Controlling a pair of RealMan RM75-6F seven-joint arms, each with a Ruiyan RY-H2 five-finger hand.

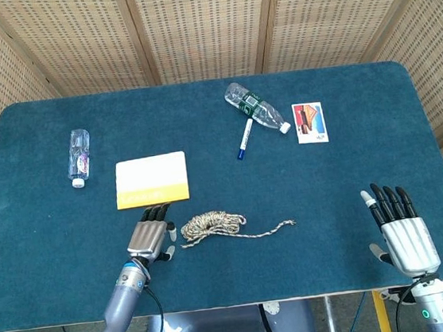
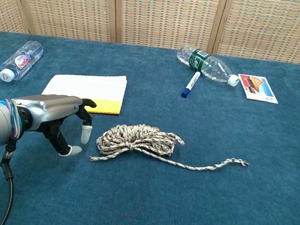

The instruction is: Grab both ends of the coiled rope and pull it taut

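Honestly the coiled rope (image 1: 212,224) near the counter's front edge looks light and floppy, so grab the stub end by the empty, loosely spread left hand (image 1: 149,236) and the thin tail toward the open, idle right hand (image 1: 401,230).

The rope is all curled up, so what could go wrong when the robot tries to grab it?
The left hand is open right beside the rope, where the short end pokes out. It might grab the coil instead, or push it away. The right hand is far from the long end, so that grab could come late. The pad lies close, so the fingers might bump it.
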